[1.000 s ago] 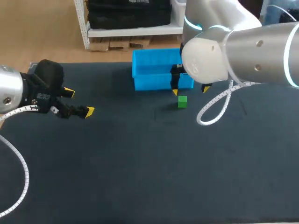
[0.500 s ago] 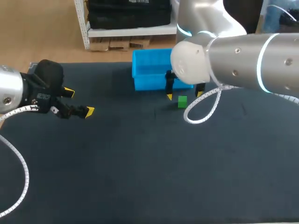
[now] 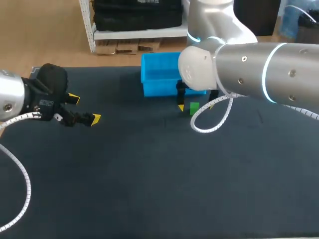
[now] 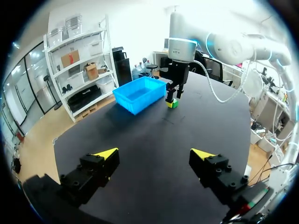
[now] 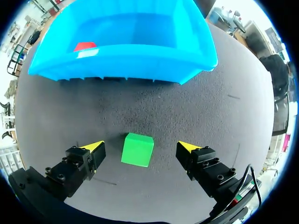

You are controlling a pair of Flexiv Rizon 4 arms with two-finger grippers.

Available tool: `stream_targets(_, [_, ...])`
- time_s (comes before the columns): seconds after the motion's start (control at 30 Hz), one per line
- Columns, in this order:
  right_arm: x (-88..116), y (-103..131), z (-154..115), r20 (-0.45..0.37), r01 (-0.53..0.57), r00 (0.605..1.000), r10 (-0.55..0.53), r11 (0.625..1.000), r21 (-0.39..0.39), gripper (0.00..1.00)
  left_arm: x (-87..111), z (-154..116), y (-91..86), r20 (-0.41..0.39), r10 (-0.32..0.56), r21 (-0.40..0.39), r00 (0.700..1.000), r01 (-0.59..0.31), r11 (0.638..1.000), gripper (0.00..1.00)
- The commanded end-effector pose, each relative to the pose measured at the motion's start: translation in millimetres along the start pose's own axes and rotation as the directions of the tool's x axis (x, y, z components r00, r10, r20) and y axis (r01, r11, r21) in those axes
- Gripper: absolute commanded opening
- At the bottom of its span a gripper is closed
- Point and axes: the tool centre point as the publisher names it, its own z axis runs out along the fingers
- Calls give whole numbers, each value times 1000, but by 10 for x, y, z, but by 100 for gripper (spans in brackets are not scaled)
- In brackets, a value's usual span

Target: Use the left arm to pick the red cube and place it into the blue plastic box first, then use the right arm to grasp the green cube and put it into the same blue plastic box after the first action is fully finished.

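Observation:
The red cube [image 5: 84, 46] lies inside the blue plastic box [image 5: 126, 58], near one end wall. In the head view the blue box [image 3: 158, 75] stands at the table's far middle, with the green cube [image 3: 194, 107] on the mat just in front of it. My right gripper [image 5: 142, 146] hangs open over the green cube [image 5: 137, 149], one yellow tip on each side with a gap between them and the cube. My left gripper [image 3: 84, 108] stands open and empty at the table's left, far from the box [image 4: 140, 93].
The dark mat [image 3: 149, 174] covers the table. A white coiled cable [image 3: 209, 119] loops from my right arm through the air above the mat. Another white cable [image 3: 20, 174] trails from my left arm at the left edge.
My right arm has shifted left and lower, bringing its fingers to either side of the green cube. The left arm and both cubes have stayed put.

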Motion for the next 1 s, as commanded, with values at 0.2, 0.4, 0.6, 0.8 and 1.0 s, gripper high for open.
stream_targets(0.2, [-7, -5, 14, 11, 2, 1000, -2, 1000, 6, 100, -27, 13, -12, -12, -2, -8, 1000, 2, 1000, 100])
stream_targets(0.4, [-9, 2, 46, 12, -2, 1000, 1, 1000, 8, 100, -27, 13, -12, -12, -2, -8, 1000, 2, 1000, 100])
stream_targets(0.6, [-6, -8, 56, 12, -6, 1000, 6, 1000, 10, 100, -27, 13, -12, -12, -2, -8, 1000, 2, 1000, 100])
stream_targets(0.8, [2, -13, 69, 14, -12, 1000, 11, 1000, 14, 45, -27, 13, -12, -12, -2, -8, 1000, 2, 1000, 100])
stream_targets(1.0, [8, -12, 90, 15, -10, 1000, 10, 1000, 13, 0, -27, 13, -12, -12, -2, -8, 1000, 2, 1000, 100])
